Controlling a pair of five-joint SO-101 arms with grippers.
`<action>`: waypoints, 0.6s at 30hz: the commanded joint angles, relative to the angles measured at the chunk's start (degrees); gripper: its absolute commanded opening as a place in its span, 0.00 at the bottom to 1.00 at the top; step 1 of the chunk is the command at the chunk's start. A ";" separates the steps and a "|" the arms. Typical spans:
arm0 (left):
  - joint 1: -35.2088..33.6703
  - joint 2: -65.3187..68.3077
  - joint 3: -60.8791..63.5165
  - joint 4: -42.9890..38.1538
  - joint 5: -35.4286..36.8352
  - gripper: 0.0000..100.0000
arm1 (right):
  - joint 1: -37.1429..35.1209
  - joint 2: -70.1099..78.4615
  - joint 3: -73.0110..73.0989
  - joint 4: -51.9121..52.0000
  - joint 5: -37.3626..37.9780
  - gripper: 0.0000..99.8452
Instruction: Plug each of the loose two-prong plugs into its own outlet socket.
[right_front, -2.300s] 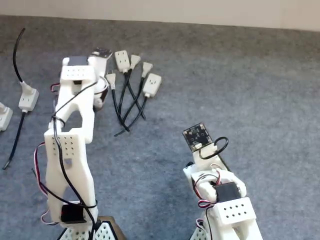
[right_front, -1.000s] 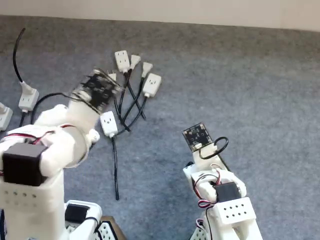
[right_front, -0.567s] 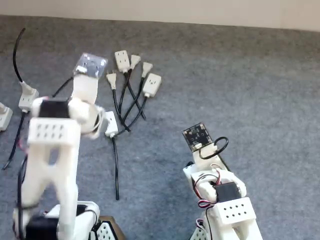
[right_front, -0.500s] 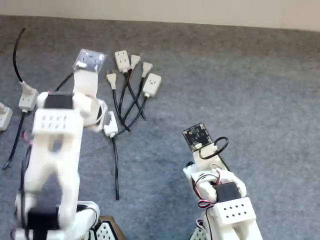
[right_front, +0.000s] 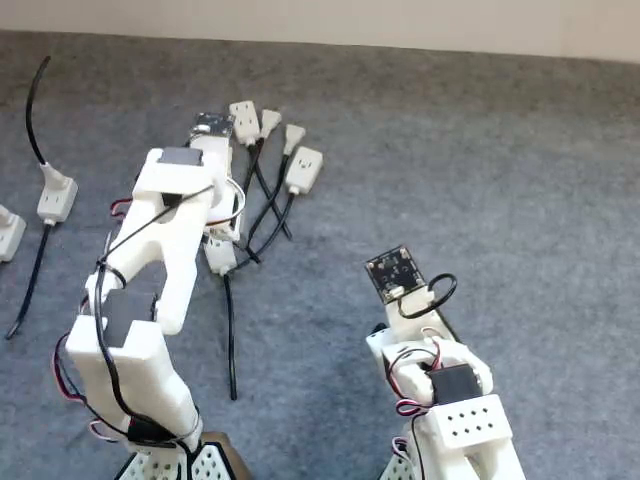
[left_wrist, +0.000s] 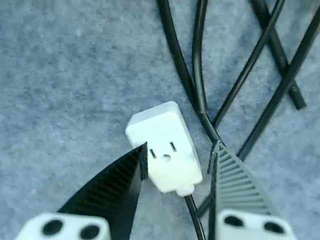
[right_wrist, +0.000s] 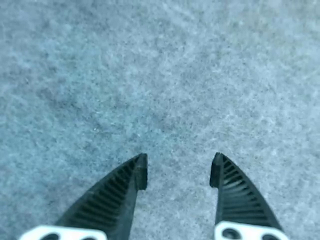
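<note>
Spreading over the grey carpeted desk (right_front: 520, 180), black cords (left_wrist: 176, 50) fanned toward the upper right. The left gripper (left_wrist: 179, 152) set wide fingers astride the white plastic outlet socket (left_wrist: 162, 135), left of centre. The socket was probably light, rigid and smooth, best pinched on its flat sides. The right gripper (right_wrist: 179, 164) gaped over bare desk.

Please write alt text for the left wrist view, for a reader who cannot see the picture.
A white outlet socket lies face up on grey carpet between the open black fingers of the left gripper. Several black cables cross on the carpet beyond it.
</note>
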 joint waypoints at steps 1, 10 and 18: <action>4.18 0.40 -0.75 2.99 0.35 0.19 | -0.48 0.75 -0.40 -1.01 0.79 0.20; 0.31 2.42 -0.66 3.25 -0.09 0.17 | -0.48 0.75 -0.40 -1.01 0.79 0.20; -9.54 9.98 -2.24 3.69 -4.84 0.16 | -0.48 0.75 -0.40 -1.01 0.79 0.20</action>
